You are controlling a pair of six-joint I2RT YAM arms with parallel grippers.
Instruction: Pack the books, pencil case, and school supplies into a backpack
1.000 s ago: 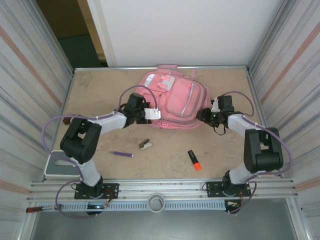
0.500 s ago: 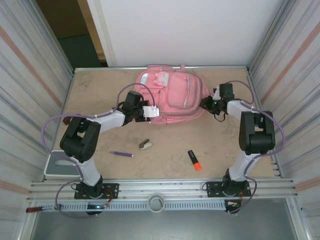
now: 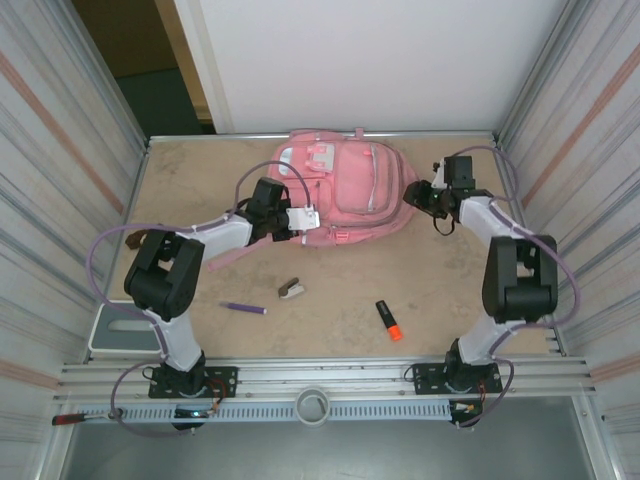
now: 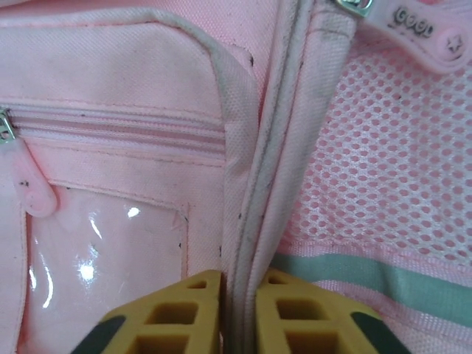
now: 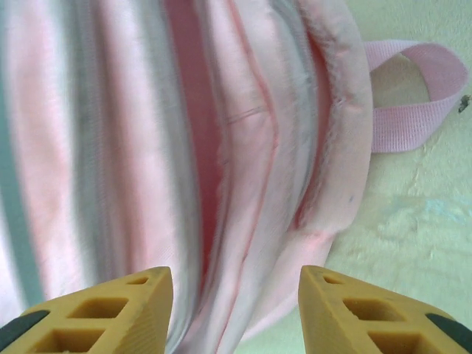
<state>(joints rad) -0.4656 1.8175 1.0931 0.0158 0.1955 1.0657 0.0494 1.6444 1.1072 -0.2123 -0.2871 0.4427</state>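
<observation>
Loose supplies: orange highlighter (image 3: 388, 320), purple pen (image 3: 243, 308) and stapler-like piece (image 3: 291, 289) lie on the desk (image 3: 330, 345), nearer than both end effectors, unpacked.
Left end effector (image 4: 237, 284): just narrowed, now pinching a piped backpack seam.
Right end effector (image 5: 236, 280): wide, holding nothing; bag's side directly ahead.
Backpack (image 3: 350, 190): between them, swung squarer.
Meaning: probably being positioned for opening.

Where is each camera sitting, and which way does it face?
Top: above and behind the arms, looking down at the table; both arms show.
Left wrist: on the left end effector, close on the backpack seam its fingers pinch.
Right wrist: on the right end effector, facing the backpack's side; fingers apart.
Shared: all see the backpack.
</observation>
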